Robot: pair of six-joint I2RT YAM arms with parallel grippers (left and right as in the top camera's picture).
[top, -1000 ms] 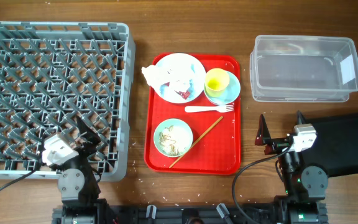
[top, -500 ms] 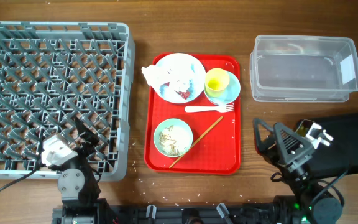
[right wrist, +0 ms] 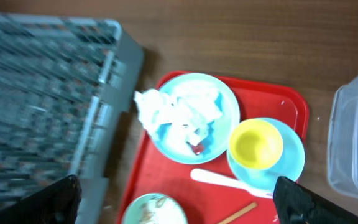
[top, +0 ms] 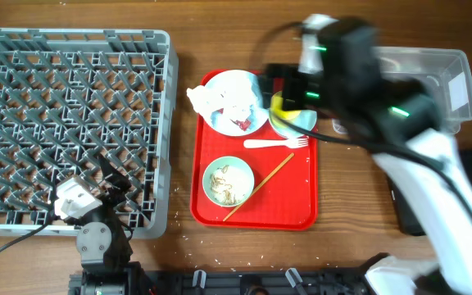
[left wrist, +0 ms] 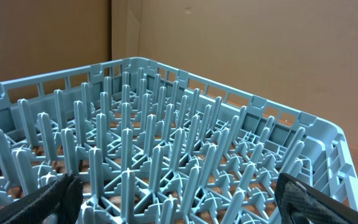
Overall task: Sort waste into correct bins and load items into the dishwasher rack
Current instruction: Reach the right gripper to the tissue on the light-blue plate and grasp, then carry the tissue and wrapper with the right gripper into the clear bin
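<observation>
Lab setup: wooden table [top: 252, 33], cardboard walls [left wrist: 260, 50]

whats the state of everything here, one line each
rack, empty
plate, on the red tray, napkins and a red scrap on it
napkins, crumpled
yellow cup, upright in the blue bowl
blue bowl, upright on the tray
green bowl, upright on the tray, crumbs inside
fork, lying flat on the tray
clear tub, no lid, visible part empty
left gripper, open, holding nothing
right gripper, open, holding nothing
</observation>
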